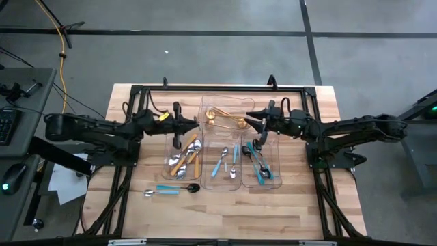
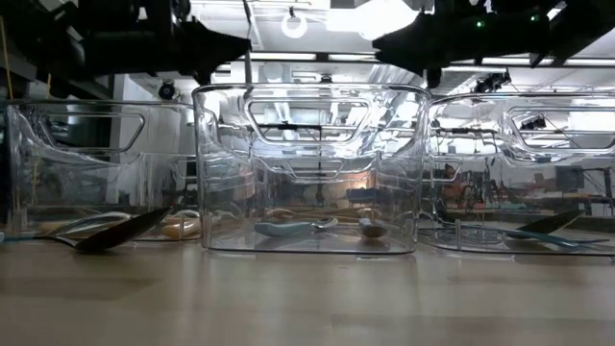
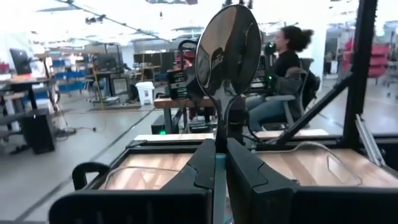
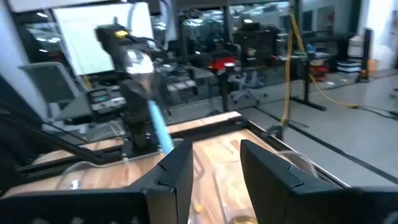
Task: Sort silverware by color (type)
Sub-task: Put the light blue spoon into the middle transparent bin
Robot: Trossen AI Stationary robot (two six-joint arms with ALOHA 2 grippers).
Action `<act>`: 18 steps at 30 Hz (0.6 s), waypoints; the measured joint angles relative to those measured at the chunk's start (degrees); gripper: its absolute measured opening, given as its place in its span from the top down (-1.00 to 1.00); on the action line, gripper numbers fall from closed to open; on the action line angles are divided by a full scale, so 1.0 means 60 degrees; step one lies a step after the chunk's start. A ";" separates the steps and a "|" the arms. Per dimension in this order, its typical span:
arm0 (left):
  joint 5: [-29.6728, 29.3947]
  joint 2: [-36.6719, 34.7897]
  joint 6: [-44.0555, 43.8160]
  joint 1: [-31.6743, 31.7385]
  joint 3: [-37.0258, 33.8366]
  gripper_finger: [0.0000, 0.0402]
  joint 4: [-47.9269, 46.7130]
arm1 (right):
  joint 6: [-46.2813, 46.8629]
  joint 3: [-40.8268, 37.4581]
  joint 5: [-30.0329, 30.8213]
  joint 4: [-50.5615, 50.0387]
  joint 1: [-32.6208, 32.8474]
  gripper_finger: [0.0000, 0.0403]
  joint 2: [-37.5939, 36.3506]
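Between left pincer (image 3: 220,163) fingers, dark spoon (image 3: 227,53), bowl outward

Bright overhead room lights glare through the clear trays (image 2: 307,173); the right wrist view is motion-blurred

Four clear trays (image 1: 224,179), two loose spoons (image 1: 171,191) on the table.
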 joint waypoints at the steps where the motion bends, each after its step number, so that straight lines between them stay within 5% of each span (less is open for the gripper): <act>1: 0.0004 0.0112 -0.0170 0.0061 0.0000 0.98 0.0145 | -0.0006 0.0000 -0.0172 0.0224 0.0000 0.41 0.0130; 10: 0.1141 0.0246 -0.1550 0.0326 0.0232 0.97 0.0496 | -0.0798 0.0000 -0.0891 0.2928 0.0000 0.41 0.1706; 18: 0.1287 0.0246 -0.1677 0.0321 0.0244 0.97 0.0502 | -0.1088 0.0000 -0.0953 0.3210 0.0000 0.41 0.1931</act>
